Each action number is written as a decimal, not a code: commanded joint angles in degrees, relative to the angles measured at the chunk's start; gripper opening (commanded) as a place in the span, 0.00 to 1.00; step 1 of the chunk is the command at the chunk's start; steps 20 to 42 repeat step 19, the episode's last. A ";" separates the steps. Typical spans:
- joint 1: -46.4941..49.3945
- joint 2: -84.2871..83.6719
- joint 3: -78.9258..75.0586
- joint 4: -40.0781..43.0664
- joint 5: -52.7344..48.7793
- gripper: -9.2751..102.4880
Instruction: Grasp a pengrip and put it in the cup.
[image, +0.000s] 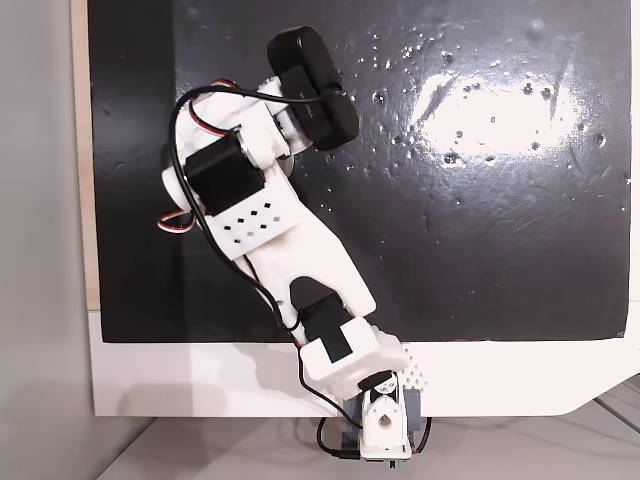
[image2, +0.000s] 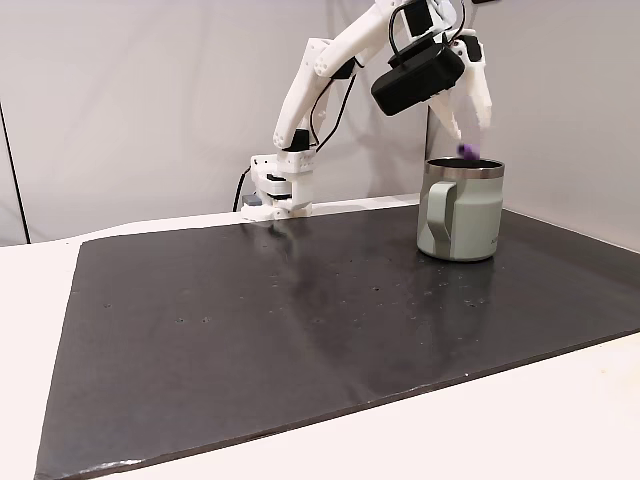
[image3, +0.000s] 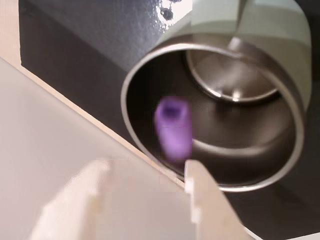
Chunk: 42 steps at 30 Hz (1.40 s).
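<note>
**Purple pengrip hanging over the cup mouth**

Purple is showing in the side fixed view: the pengrip (image2: 466, 151) is sitting just above the rim of the cup (image2: 462, 215), right below the tips of the gripper (image2: 470, 125), whose 2 fingers are standing apart. Whether either finger is touching the tube, I cannot tell from here.

Looking down in the other fixed view, the white arm (image: 300, 255) is reaching across the black mat (image: 480, 220), its body covering the spot beneath.

Now the wrist view: the pengrip (image3: 174, 127) is appearing blurred inside the circle of the cup's rim (image3: 295, 145), long axis running roughly up the picture, open end towards the top, just beyond the pale fingers (image3: 202, 192). It looks free of them, so I judge the jaws open and the tube lined up over the shiny interior, nearer the rim's near-left side than the centre.
</note>
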 joint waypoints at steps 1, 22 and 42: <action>0.18 0.53 -3.08 -0.09 -0.62 0.29; 0.35 0.62 -3.08 0.35 -0.70 0.29; 0.35 0.62 -3.08 0.35 -0.70 0.29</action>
